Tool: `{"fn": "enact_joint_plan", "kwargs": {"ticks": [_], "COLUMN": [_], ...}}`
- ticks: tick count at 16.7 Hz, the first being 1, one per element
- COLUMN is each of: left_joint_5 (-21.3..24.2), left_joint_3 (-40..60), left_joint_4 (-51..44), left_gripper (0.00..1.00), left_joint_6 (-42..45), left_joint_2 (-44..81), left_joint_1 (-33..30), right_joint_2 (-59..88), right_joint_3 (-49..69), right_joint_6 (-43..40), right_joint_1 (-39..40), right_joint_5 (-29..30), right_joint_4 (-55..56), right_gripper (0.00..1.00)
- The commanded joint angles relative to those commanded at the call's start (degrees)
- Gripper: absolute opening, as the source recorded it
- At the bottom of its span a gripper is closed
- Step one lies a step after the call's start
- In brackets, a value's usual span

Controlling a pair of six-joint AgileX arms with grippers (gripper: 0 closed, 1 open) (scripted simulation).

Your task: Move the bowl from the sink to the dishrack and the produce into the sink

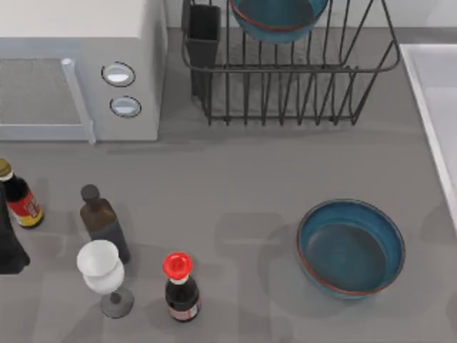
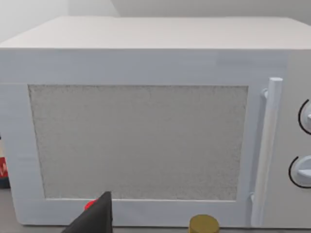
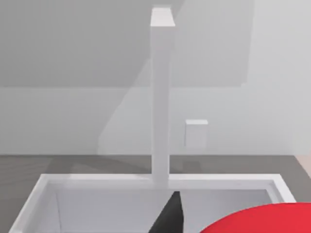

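From where I stand, the bowl (image 1: 278,16) already sits in the dishrack (image 1: 300,78) at twelve o'clock on the tabletop (image 1: 228,186). A look-alike second bowl (image 1: 350,246) rests at about five o'clock.

The right tool (image 3: 171,218) hangs over the sink (image 3: 97,180), the basin at the tabletop's three o'clock edge. The produce (image 3: 262,221) is right against it, above the basin. I cannot tell whether the tool has it clamped or how wide it stands.

The worry is the drop. A smooth round fruit let go from a height could bounce off the basin floor and over the rim. Let go too near that rim, it would likely roll out across the tabletop towards the second bowl. The faucet (image 3: 161,97) also stands just ahead, so a forward nudge might knock against it.

The left tool (image 2: 97,218) is parked at nine o'clock facing the microwave (image 2: 146,136), its opening unclear to me.
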Motion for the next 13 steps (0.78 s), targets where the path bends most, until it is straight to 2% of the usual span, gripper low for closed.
{"fn": "enact_joint_plan", "kwargs": {"ticks": [6, 12, 13], "left_joint_5": [0.00, 0.00, 0.00], "left_joint_3": [0.00, 0.00, 0.00], "left_joint_4": [0.00, 0.00, 0.00], "left_gripper": [1.00, 1.00, 1.00], "left_joint_6": [0.00, 0.00, 0.00], "left_joint_2": [0.00, 0.00, 0.00], "left_joint_1": [0.00, 0.00, 0.00], "right_joint_2": [16.14, 18.35, 18.35], "right_joint_3": [-3.03, -3.43, -3.43], "right_joint_6": [-0.16, -0.23, -0.23], "right_joint_1": [0.23, 0.30, 0.30], "right_joint_5": [0.49, 0.61, 0.61], "right_joint_4": [19.64, 22.03, 22.03], "right_gripper": [0.00, 0.00, 0.08]}}
